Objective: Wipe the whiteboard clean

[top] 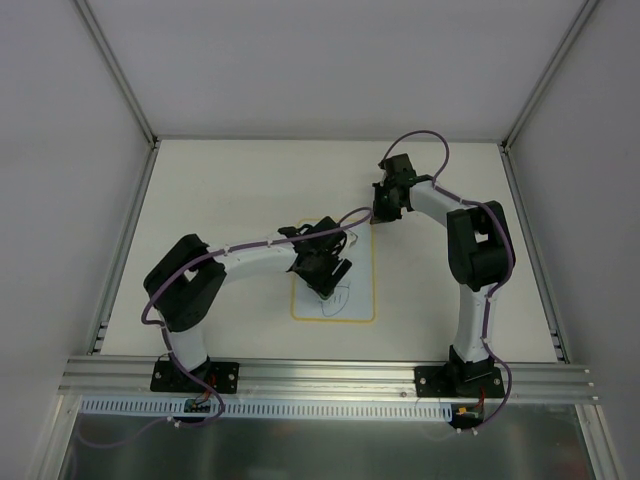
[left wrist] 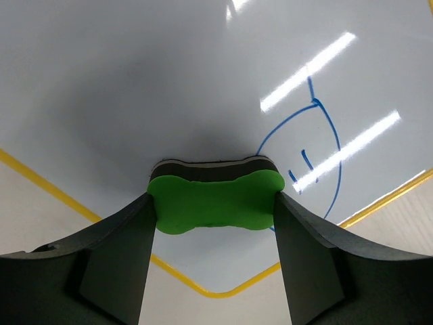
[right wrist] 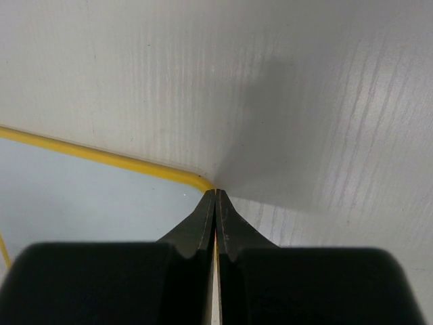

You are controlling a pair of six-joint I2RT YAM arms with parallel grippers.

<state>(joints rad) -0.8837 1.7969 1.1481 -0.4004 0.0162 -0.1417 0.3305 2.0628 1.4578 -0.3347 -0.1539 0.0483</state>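
Note:
The whiteboard (top: 360, 292) lies flat in the middle of the table, white with a thin yellow border. Blue pen scribbles (top: 338, 298) show on its near part; in the left wrist view the scribbles (left wrist: 318, 152) curve to the right of the eraser. My left gripper (top: 326, 272) is over the board, shut on a green bone-shaped eraser (left wrist: 213, 203) whose dark felt side presses against the whiteboard (left wrist: 135, 81). My right gripper (right wrist: 216, 193) is shut with nothing in it, its tips resting at the far right rounded corner of the whiteboard (right wrist: 81, 203).
The white table (top: 230, 190) is fenced by aluminium rails on the left (top: 125, 245) and right (top: 530, 245), with a slotted front rail (top: 330, 375) carrying both arm bases. White walls rise behind the table and on both sides.

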